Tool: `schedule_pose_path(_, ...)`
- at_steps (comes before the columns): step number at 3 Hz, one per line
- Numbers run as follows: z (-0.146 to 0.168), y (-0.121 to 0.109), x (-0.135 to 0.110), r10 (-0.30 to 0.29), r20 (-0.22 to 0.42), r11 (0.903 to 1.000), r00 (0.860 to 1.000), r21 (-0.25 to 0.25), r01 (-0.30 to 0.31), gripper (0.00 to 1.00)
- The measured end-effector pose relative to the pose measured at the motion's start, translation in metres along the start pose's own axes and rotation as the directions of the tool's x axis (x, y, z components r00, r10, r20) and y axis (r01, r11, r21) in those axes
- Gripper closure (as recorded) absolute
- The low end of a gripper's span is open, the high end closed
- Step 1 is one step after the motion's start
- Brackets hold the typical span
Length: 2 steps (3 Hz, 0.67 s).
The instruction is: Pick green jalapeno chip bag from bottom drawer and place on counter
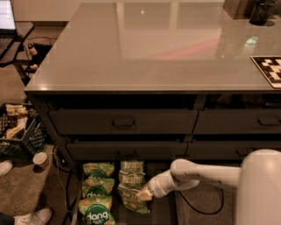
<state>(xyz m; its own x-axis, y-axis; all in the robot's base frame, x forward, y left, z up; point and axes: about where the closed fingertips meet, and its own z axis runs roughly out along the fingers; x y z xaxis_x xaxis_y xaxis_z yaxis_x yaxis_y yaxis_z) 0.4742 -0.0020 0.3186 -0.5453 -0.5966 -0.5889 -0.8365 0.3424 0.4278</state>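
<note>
The bottom drawer (163, 210) is pulled out below the cabinets. In it lie a column of olive-green jalapeno chip bags (131, 178) with pale "Kettle" bands and, to their left, three brighter green "dang" bags (95, 206). My white arm reaches in from the lower right, and my gripper (144, 194) is down at the right edge of the Kettle bags, touching or just over the lowest one. The pale-grey counter (153, 48) spreads above the drawers.
Two rows of shut dark drawers (123, 122) sit above the open one. A checkered board (268, 69) lies at the counter's right edge, dark containers (259, 11) at its far right. A black crate (15, 129), a cup (41, 159) and shoes (30, 217) are on the floor at left.
</note>
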Motion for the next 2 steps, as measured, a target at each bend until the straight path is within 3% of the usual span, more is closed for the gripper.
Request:
schedule_pose_path(1, -0.048, 0.032, -0.008, 0.035, 0.054, 0.9991, 0.998, -0.028, -0.034, 1.00)
schedule_pose_path(2, -0.098, 0.058, -0.025, 0.031, 0.091, 0.9995, 0.995, -0.011, -0.030, 1.00)
